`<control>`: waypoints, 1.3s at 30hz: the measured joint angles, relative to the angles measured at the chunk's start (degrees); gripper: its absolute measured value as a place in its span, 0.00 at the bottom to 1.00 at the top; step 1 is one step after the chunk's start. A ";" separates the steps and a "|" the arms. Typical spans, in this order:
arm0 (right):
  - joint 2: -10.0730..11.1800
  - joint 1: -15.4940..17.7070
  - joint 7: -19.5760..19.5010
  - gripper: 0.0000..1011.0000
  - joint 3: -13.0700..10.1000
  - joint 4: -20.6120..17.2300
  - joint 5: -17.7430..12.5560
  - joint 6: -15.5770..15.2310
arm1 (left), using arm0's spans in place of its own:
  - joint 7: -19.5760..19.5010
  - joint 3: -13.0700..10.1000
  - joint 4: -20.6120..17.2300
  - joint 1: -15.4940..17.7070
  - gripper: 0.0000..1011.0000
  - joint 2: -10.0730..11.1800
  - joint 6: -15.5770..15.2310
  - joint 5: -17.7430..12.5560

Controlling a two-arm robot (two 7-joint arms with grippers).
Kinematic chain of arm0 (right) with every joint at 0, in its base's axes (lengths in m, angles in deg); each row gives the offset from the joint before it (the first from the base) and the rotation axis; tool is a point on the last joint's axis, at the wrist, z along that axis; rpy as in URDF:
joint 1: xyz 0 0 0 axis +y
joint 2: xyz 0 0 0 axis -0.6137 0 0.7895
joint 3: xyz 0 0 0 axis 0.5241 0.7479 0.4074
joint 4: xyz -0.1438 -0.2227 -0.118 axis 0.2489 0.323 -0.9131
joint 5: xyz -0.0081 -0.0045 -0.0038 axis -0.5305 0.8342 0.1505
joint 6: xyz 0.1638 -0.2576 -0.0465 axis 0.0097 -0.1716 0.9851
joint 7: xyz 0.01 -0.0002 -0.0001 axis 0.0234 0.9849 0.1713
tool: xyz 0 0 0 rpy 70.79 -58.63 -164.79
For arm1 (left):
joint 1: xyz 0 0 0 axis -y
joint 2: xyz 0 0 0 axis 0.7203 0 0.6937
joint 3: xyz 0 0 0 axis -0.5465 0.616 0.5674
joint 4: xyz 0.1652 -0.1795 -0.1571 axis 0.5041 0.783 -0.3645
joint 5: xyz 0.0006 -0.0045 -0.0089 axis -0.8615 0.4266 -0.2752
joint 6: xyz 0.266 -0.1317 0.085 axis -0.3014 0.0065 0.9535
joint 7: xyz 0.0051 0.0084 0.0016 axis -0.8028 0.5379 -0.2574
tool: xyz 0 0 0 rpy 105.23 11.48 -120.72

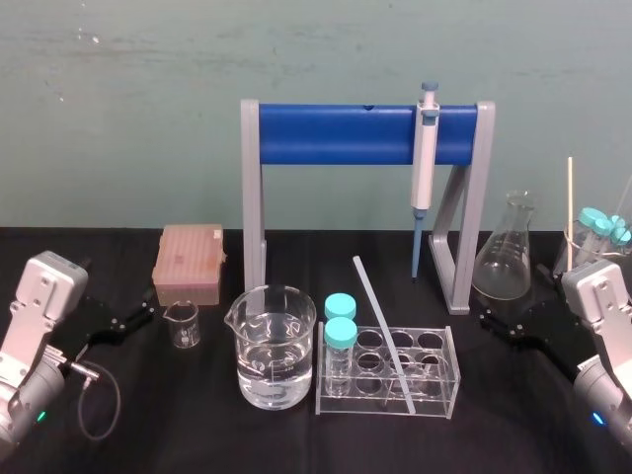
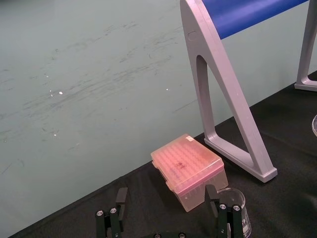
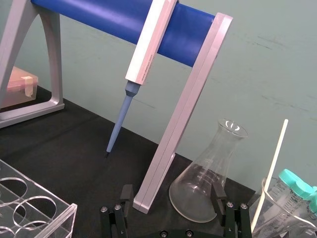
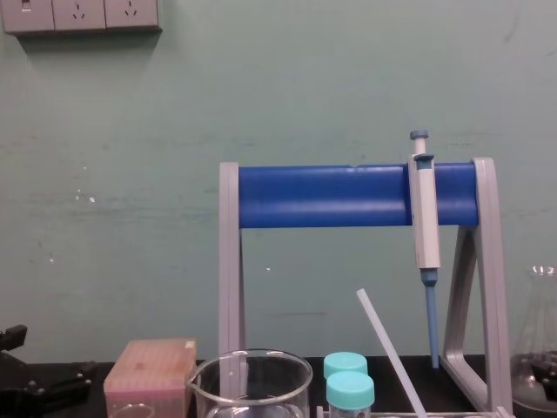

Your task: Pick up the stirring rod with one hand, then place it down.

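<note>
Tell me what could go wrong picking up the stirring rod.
The stirring rod leans in the clear rack; lifting it off-angle could drag the rack or knock the capped tubes. The rod is thin, so it may slip from a tool. The left tool and right tool sit open at the sides; the right one could bump the nearby flask.

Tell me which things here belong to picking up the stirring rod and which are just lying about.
Job: stirring rod, leaning in the test tube rack; left gripper and right gripper, both open, low at the sides.
Lying about: pipette on its stand, large beaker, small beaker, tip box, flask, capped tubes.
</note>
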 joint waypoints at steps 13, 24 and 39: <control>0.00 0.00 0.00 0.99 0.00 0.00 -0.01 0.00 | 0.00 0.00 0.00 0.00 0.99 0.00 0.00 0.00; 0.00 0.00 0.00 0.99 0.00 0.00 -0.01 0.00 | 0.00 0.00 0.00 0.00 0.99 0.00 0.00 0.00; 0.00 0.00 0.00 0.99 0.00 0.00 -0.01 0.00 | 0.00 0.00 0.00 0.00 0.99 0.00 0.00 0.00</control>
